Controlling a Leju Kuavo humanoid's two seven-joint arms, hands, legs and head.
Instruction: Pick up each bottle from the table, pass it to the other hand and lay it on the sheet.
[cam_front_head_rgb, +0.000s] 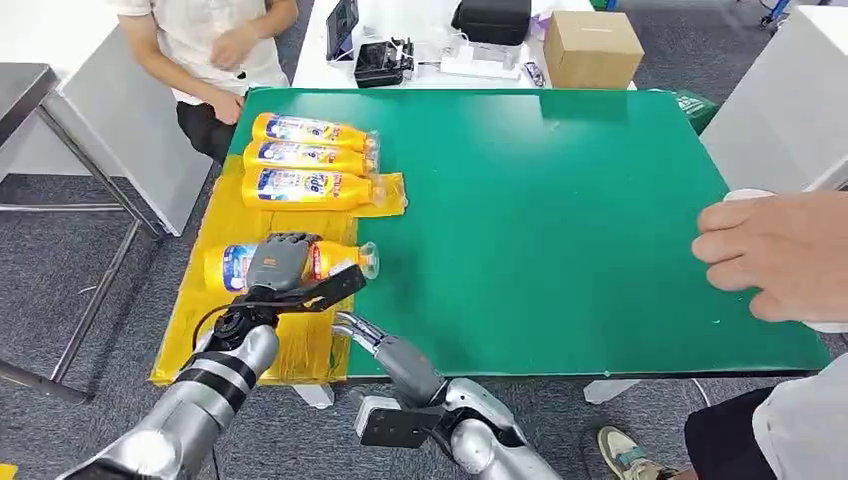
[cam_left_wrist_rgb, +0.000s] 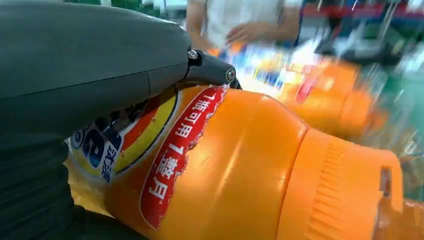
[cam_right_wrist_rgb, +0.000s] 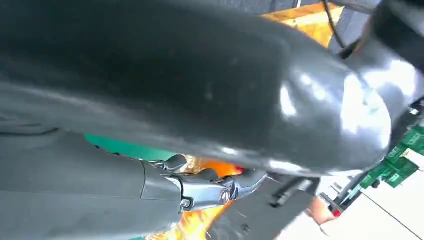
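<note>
Head view: green table (cam_front_head_rgb: 560, 220) with a yellow sheet (cam_front_head_rgb: 200, 330) along its left edge; three orange bottles (cam_front_head_rgb: 310, 160) lie on their sides in a row at the far end of the sheet, caps toward the green; a fourth bottle (cam_front_head_rgb: 335, 259) lies on its side nearer the robot, also on the sheet, cap pointing right; left robot hand (cam_front_head_rgb: 280, 262) sits over this bottle's middle, fingers wrapped across the label, grasping it; left wrist view confirms the grey thumb (cam_left_wrist_rgb: 90, 75) pressed on the label of the fourth bottle (cam_left_wrist_rgb: 240, 170), more bottles blurred behind; cannot tell whether the bottle is resting on the sheet or slightly lifted; right robot hand (cam_front_head_rgb: 375, 340) sits at the near table edge, just beside the sheet, holding nothing, fingers extended and apart, released; right wrist view shows its fingers (cam_right_wrist_rgb: 220, 187) stretched out with orange and yellow behind; a person's hand (cam_front_head_rgb: 770, 250) is held above the table at the right edge; another person (cam_front_head_rgb: 215, 45) sits at far left; cardboard box (cam_front_head_rgb: 592, 48) and dark devices on the white surface beyond.
</note>
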